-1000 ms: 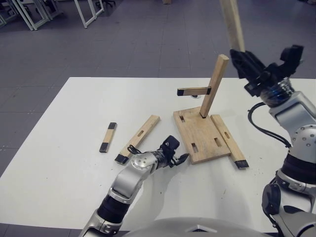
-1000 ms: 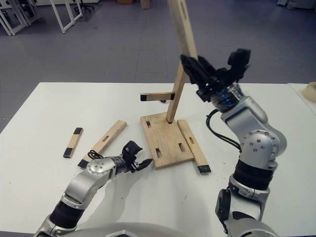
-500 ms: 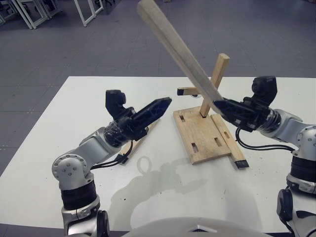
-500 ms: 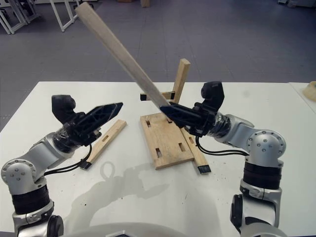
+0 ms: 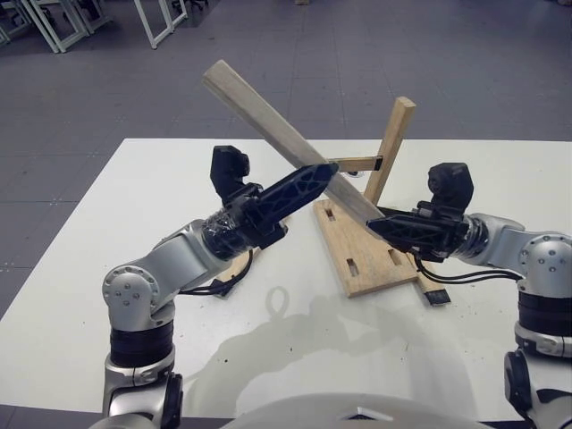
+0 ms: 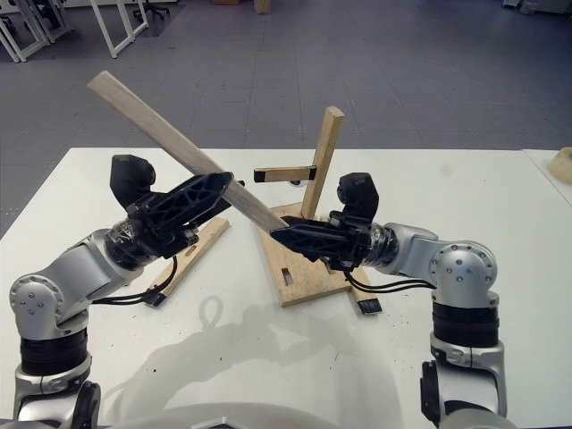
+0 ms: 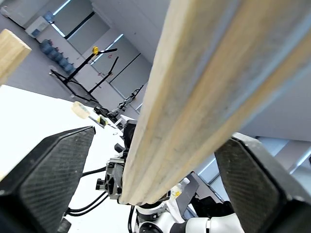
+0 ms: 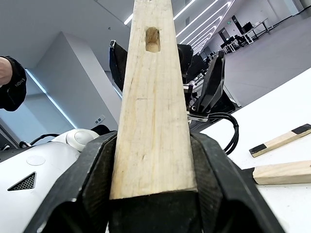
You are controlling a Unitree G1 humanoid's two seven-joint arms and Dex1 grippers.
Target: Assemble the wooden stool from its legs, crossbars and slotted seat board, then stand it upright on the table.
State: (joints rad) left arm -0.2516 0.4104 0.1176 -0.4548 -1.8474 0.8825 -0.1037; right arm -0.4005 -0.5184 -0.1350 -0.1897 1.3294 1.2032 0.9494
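My right gripper (image 5: 372,222) is shut on the lower end of a long wooden leg (image 5: 268,121), which slants up and to the left over the table. My left gripper (image 5: 329,170) is open around the leg's middle; its pads (image 7: 48,184) stand on either side of the leg (image 7: 204,87) with gaps. The slotted seat board (image 5: 357,255) lies flat below. One leg (image 5: 391,147) stands upright in it, with a short crossbar (image 5: 353,164) sticking out to the left. In the right wrist view the held leg (image 8: 153,121) sits between the black fingers (image 8: 97,179).
Another leg (image 5: 427,284) lies along the seat board's right edge. A slotted leg (image 6: 192,255) lies on the white table (image 5: 107,214) under my left arm. The table's near half is open surface; its far edge runs just behind the upright leg.
My right arm has come down and tipped the leg from upright to slanting left. My left arm rose off the table and brought its open fingers around the leg's middle.
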